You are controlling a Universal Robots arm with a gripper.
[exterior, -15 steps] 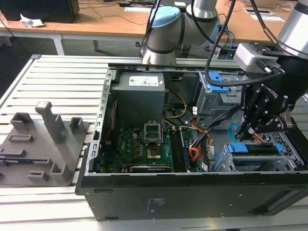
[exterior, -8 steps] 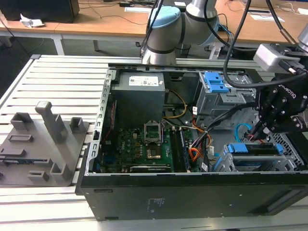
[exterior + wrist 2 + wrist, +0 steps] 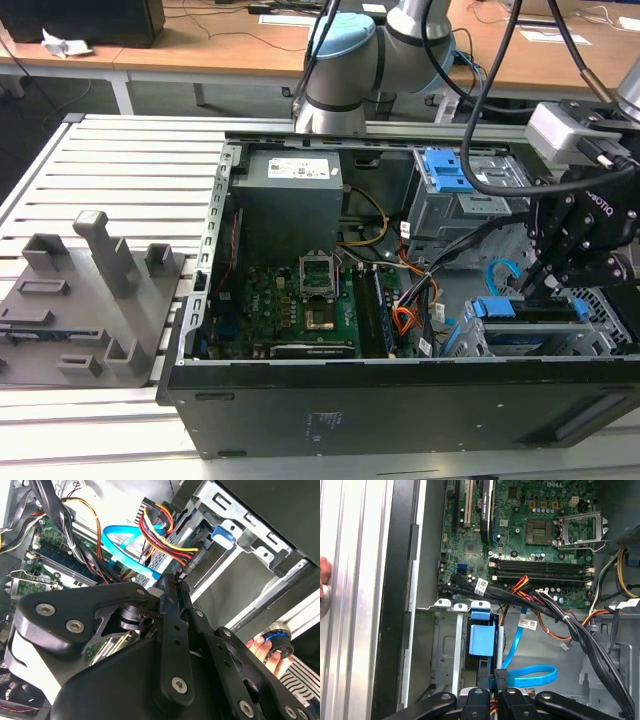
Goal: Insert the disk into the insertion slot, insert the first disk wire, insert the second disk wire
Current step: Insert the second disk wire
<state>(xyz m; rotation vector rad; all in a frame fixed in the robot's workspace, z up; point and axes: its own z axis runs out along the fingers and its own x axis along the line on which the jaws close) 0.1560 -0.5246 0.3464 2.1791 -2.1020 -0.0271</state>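
The disk point(image 3: 530, 311), in its bright blue carrier point(image 3: 481, 640), sits inside the insertion slot point(image 3: 470, 340), a low grey metal cage point(image 3: 445, 650) at the case's front corner. My gripper point(image 3: 541, 290) hangs right over the disk's rear end. In both wrist views its fingers point(image 3: 170, 630) are pressed together on the black connector point(image 3: 501, 676) of the second disk wire point(image 3: 535, 675), a flat light-blue cable looping beside them point(image 3: 125, 535). The first disk wire point(image 3: 165, 535), a red, yellow and black bundle, runs to the disk's rear edge.
The open computer case point(image 3: 400, 400) lies on a slatted aluminium table point(image 3: 120, 170). A taller grey bay with blue tabs point(image 3: 445, 175) stands behind the gripper. Black cables point(image 3: 560, 620) cross above the motherboard point(image 3: 540, 530). A hand point(image 3: 262, 652) rests outside the case wall. A grey fixture point(image 3: 90, 290) sits at the exterior view's left.
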